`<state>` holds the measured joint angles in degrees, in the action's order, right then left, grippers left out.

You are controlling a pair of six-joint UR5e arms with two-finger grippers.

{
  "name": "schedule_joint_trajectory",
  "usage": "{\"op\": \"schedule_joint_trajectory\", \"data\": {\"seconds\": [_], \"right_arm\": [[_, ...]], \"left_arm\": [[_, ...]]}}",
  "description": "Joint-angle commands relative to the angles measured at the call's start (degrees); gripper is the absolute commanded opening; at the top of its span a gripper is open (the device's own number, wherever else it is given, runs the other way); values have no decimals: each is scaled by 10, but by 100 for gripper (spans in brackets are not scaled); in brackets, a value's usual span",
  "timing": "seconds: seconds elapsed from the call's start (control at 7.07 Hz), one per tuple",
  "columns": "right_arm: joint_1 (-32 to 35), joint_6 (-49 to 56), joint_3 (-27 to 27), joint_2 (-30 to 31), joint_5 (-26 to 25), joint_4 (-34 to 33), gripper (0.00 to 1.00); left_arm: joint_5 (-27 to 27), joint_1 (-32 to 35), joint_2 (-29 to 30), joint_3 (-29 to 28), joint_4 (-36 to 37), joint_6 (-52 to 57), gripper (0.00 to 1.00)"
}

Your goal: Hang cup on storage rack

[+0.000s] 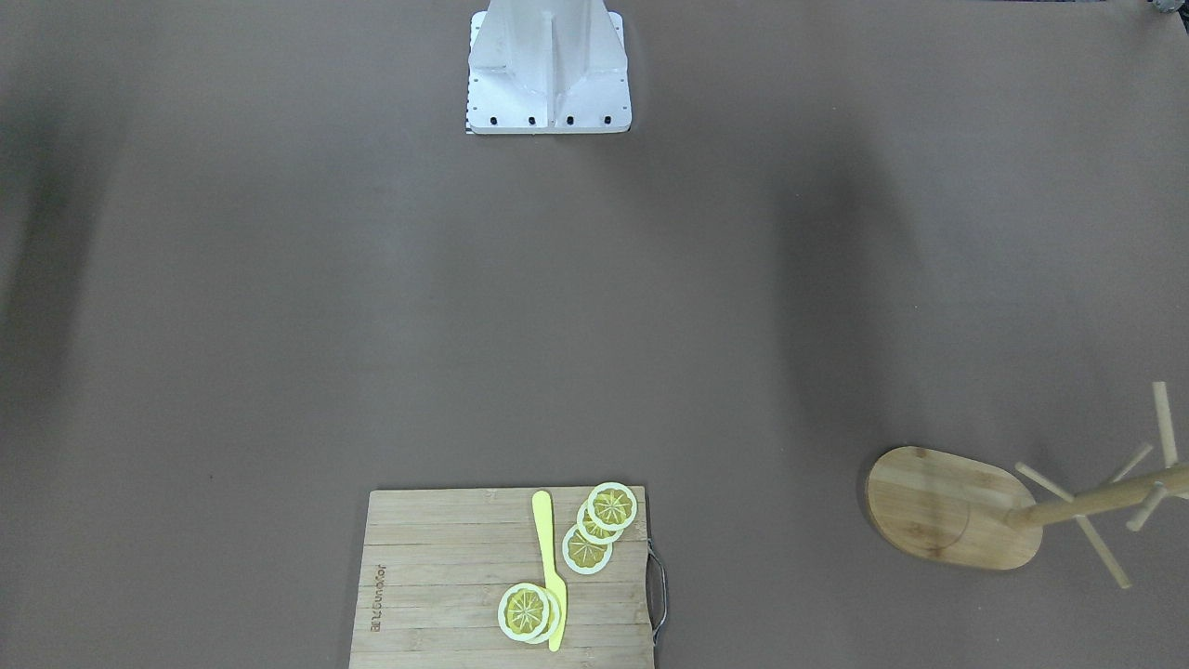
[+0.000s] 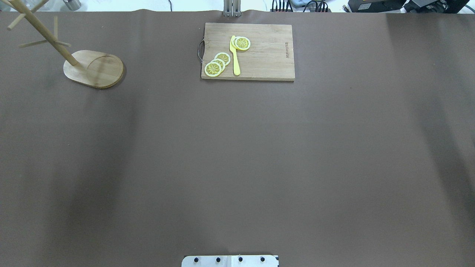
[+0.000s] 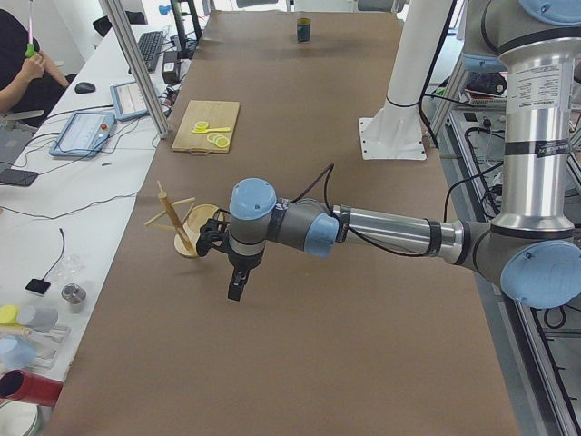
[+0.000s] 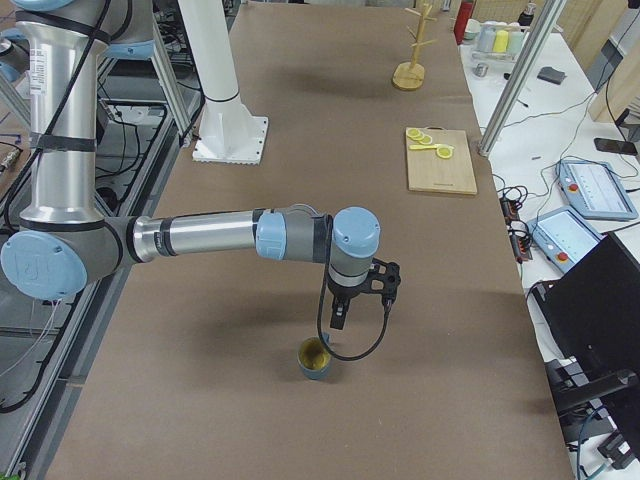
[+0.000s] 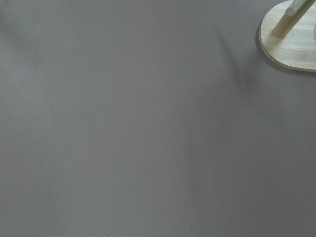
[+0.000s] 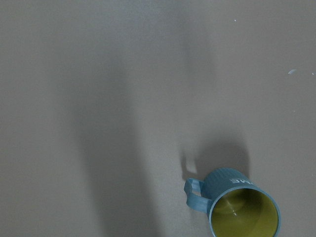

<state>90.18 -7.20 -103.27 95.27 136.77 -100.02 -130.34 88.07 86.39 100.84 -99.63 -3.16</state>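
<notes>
Cup point(image 4: 317, 359) untouched below right end effector point(image 4: 339, 320).

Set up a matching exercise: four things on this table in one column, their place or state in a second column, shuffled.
Things:
1. cup
2. storage rack
3. yellow knife
4. cutting board

Places or states:
A. lies flat among lemon slices
B. stands upright on the bare table, yellowish inside showing
C. rectangular, lies midway along the table's far edge
D. pegs bare, oval base near a far corner

Pairs: 1-B, 2-D, 3-A, 4-C.
</notes>
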Motion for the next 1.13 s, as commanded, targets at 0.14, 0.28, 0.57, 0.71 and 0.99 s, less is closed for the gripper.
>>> {"op": "schedule_joint_trajectory", "data": {"seconds": [0.14,0.28,0.57,0.71,0.99], "right_arm": [[0,-1,0,0,2,0,100],[0,-1,-1,0,2,1,100],[0,-1,-1,0,2,0,100],[0,-1,-1,0,2,0,100],[0,-1,-2,0,2,0,100]], "left_arm": [[1,-1,-4,-2,-13,2,99],[1,-1,-3,-2,-13,3,98],[0,0,-3,0,-13,1,99],[1,-1,-2,-7,-14,0,99],[0,0,-3,-13,-14,3,98]]}}
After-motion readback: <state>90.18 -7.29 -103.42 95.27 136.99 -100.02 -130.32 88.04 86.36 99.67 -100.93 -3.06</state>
